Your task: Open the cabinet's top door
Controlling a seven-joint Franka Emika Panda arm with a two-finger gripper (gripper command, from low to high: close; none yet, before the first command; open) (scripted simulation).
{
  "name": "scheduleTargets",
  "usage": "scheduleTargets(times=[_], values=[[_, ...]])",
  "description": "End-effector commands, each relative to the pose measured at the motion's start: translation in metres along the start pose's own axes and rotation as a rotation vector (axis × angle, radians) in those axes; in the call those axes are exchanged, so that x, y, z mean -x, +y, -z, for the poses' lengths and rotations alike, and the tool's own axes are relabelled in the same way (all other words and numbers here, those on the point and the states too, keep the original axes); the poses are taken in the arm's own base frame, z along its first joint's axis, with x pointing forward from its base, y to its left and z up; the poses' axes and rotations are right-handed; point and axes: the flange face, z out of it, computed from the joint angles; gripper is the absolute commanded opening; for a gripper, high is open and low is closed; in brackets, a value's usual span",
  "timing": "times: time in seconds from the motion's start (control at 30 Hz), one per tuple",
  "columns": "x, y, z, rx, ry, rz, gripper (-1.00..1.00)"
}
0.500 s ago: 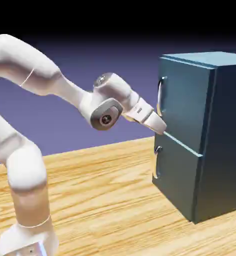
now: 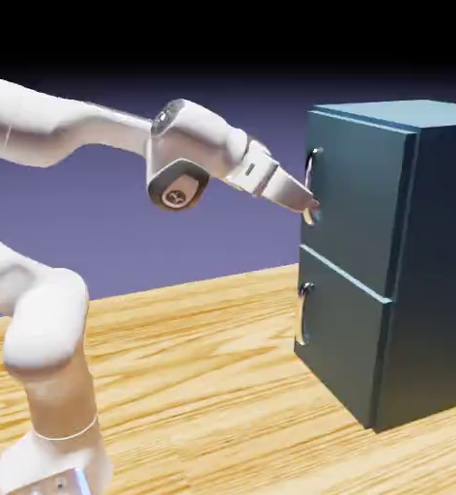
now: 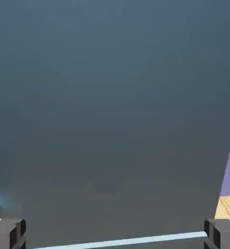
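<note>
The cabinet (image 2: 406, 261) stands upright on the right of the wooden table (image 2: 193, 387), a tall teal-blue box with its long axis vertical and its front facing left, toward the arm. Both its doors lie flush with the front, so nothing of its inside shows. The top door (image 2: 353, 189) fills the larger, upper part of that front, a flat panel taller than it is wide; in the hand view it covers nearly the whole picture (image 3: 112, 107), with a pale line near the bottom edge that looks like the seam below it. The lower door (image 2: 338, 338) sits just beneath, shorter, with a small silver handle at its left edge.

The white arm (image 2: 48, 319) rises at the left and reaches right, about level. The gripper (image 2: 312, 207) is at the lower end of the top door's handle (image 2: 311, 184), a curved silver bar running vertically by the door's left edge; whether it touches cannot be told. The fingertips (image 3: 7, 233) stand far apart at the hand view's bottom corners, with nothing between them.
</note>
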Motion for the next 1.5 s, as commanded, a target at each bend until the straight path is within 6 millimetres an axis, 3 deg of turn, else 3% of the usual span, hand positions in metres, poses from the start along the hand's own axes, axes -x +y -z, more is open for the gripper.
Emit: scheduleTargets(times=[0.0, 0.37, 0.7, 1.0, 1.4, 1.47], values=[[0.000, -0.003, 0.004, -0.011, 0.011, -0.005, 0.00], [0.016, -0.030, 0.035, -0.129, 0.120, -0.033, 0.00], [0.052, -0.049, 0.034, -0.229, 0.205, -0.019, 0.00], [0.092, -0.054, 0.005, -0.299, 0.273, 0.017, 0.00], [0.142, -0.032, -0.071, -0.353, 0.359, 0.077, 0.00], [0.143, -0.031, -0.074, -0.354, 0.361, 0.079, 0.00]])
